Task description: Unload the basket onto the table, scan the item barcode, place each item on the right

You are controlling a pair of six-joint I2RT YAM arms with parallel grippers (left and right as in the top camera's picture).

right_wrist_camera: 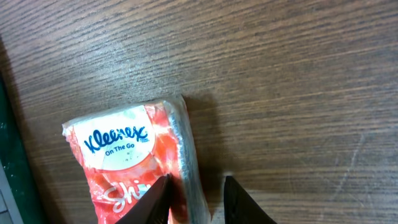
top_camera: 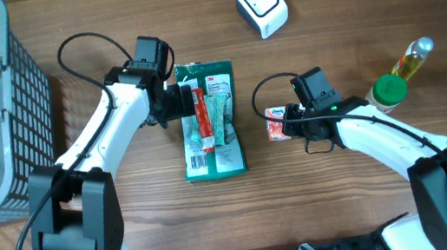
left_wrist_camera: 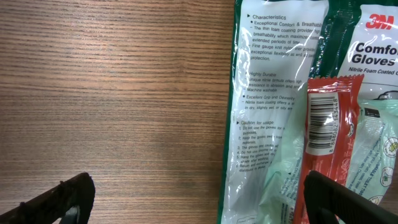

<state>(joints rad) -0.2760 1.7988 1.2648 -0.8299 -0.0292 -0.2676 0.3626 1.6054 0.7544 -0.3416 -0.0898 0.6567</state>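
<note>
Two arms reach over the table [top_camera: 349, 20], but the right gripper [right_wrist_camera: 196, 199] is the one that matters now. Its fingers [right_wrist_camera: 152, 205] sit close together. The long right edge of the tissue pack [right_wrist_camera: 134, 155] runs down into the gap between them. One finger is over the orange top and the other is out over the bare wood. From this close view I can't tell if they are squeezing the pack or only sitting around its edge.

The tissue pack lies flat on the wood with its name side up, just to the right of the green glove pack [top_camera: 212, 135]. No barcode shows on top, so I think it is underneath or on a side. The white scanner [top_camera: 262, 3] stands at the far side of the table. It is well apart from the pack and almost straight beyond it, away from the robot. So the pack would have to go up, go forward and be turned over.

The left gripper [left_wrist_camera: 196, 186] hangs wide open and holds nothing. It is above the glove pack, where a red packet [left_wrist_camera: 329, 130] lies, and it is farther from the tissue pack than the right one.
</note>
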